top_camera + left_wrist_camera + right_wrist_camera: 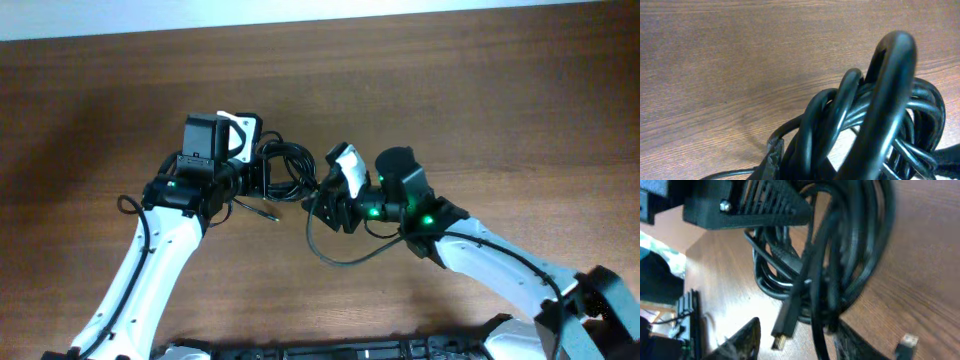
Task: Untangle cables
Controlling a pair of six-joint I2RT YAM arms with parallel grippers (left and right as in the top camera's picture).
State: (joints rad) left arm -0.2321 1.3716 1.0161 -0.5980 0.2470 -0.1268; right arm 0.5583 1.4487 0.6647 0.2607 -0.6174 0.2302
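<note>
Cables (288,170), one tangled coil held above the table (450,90).

In the overhead view, the fingertips of the left gripper (258,180) were buried in the left side of the cables (285,168), so its hold could not be judged. Single strands and plug ends within the cables were too small to be told apart there. In the left wrist view, the cables (875,125) were cut off at the bottom and right edges, and the nearest loop was blurred. In the right wrist view, the top of the cables (850,255) was cropped, and a small plug (909,341) to their right, possibly metal-tipped, was blurred.
</note>
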